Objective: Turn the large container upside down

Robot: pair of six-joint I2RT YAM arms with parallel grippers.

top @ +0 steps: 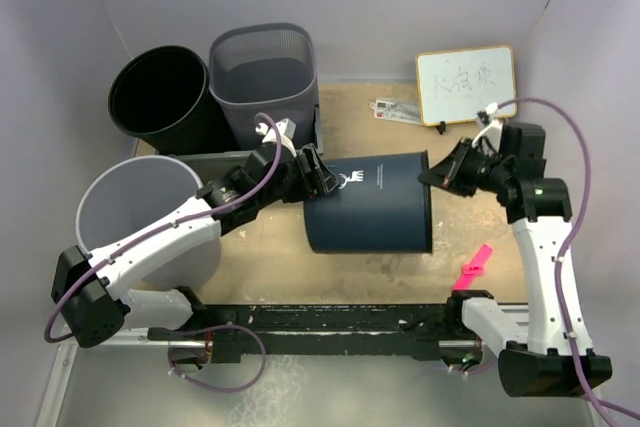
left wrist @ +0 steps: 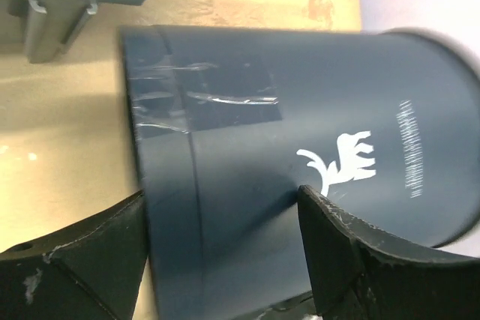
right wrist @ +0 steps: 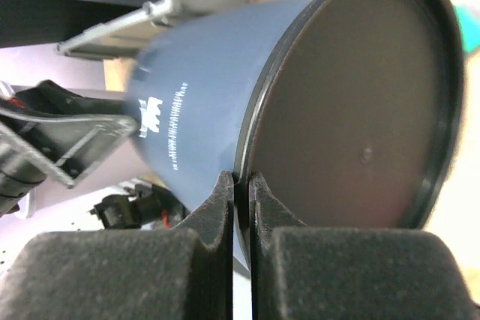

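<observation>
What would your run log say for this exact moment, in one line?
navy container: on its side, not yet upside down | right gripper: shut on its rim | left gripper: open at the opposite end

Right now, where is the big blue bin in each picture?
Top external: blue bin lying sideways, middle of picture.
Left wrist: blue bin fills the right side.
Right wrist: blue bin at centre, round end toward camera.
Shared landmark: its white deer logo.
</observation>
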